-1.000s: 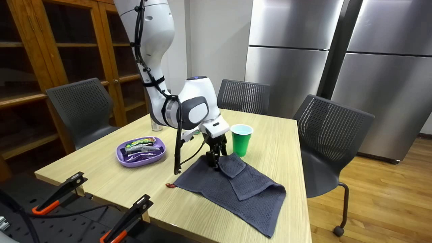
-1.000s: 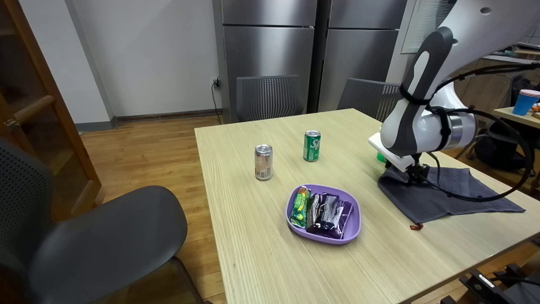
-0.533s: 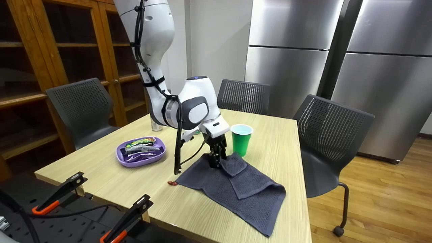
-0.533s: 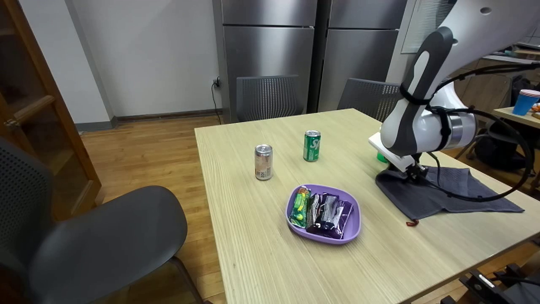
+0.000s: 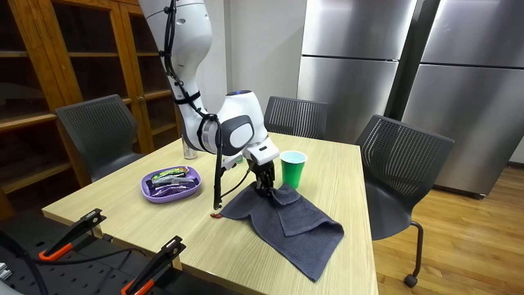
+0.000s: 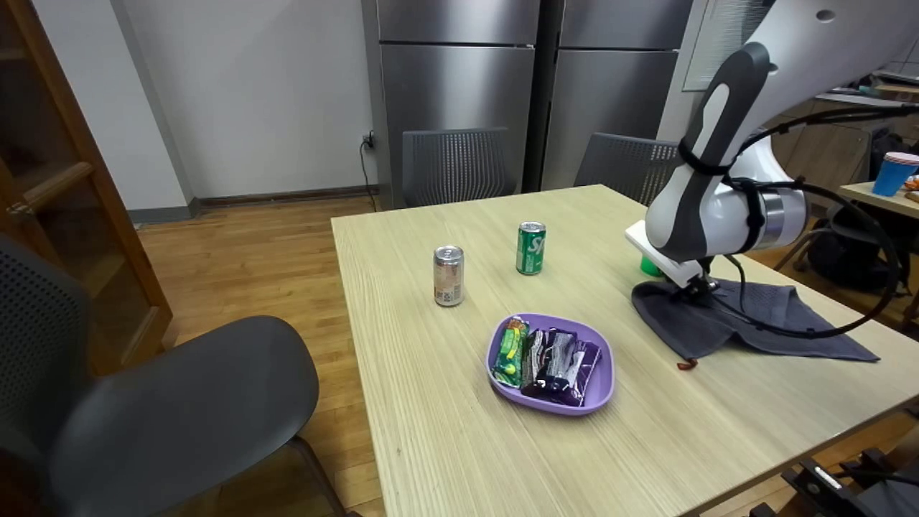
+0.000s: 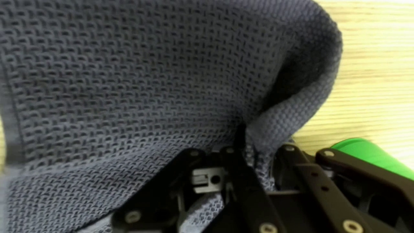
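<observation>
Dark cloth (image 5: 288,227) has slid toward green cup (image 5: 292,173), red tag (image 5: 215,215) along with it. My fingers (image 7: 236,165) pinch fold near its cup end; rest lies on table (image 5: 339,180), long axis running away from cup (one flap folded over).

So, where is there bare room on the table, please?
Bare tabletop: between the purple tray and the clamps; between the green can and the far chairs. Crowded: where the gripper pinches the towel beside the green cup.
</observation>
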`<state>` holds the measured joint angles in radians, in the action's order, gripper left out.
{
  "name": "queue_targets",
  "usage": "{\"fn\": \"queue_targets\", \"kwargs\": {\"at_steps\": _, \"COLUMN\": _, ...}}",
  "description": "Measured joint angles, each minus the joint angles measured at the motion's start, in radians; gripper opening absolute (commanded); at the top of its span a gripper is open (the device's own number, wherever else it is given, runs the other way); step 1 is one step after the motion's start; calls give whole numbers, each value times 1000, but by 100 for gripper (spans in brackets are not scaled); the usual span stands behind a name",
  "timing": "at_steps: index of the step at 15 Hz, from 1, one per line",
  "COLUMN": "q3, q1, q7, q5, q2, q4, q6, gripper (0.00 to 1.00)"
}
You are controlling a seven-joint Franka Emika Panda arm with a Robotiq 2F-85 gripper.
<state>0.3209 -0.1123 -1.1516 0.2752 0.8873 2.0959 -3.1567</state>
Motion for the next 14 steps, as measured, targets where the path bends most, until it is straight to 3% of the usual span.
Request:
{"fn": "queue_targets", "kwargs": {"at_steps": 2, "q3": 0, "q1": 0, "q7": 4, "q5": 0, "q2": 0, "q4": 0, "q6": -3, "gripper": 2}}
{"fn": "queue_targets", "kwargs": {"at_steps": 4, "q3": 2, "q1": -3, "q7": 10, "q5": 0, "q2": 0, "q4": 0, "q6": -3, "gripper": 22}}
{"fn": "queue_targets", "kwargs": {"at_steps": 5, "q3": 4, "q1": -5, "q7": 13, "q5": 0, "q2": 0, "q4": 1, "q6": -3, "gripper": 40}}
{"fn": "queue_targets", "kwargs": {"at_steps": 6, "q3": 5, "q1": -8, "q7": 18, "q5": 0, "q2": 0, "q4": 1, "q6": -3, "gripper": 49}}
{"fn": "queue_targets", "kwargs": {"at_steps": 12, "q3": 27, "q1": -39, "q7": 23, "q5": 0, "q2": 1, "q4": 9, "q6": -2, "gripper": 94}}
{"fn": "queue_targets", "kwargs": {"at_steps": 14, "q3": 38, "q1": -51, "q7": 23, "q5": 0, "q2": 2, "q4": 13, "q6": -2, "gripper": 100}}
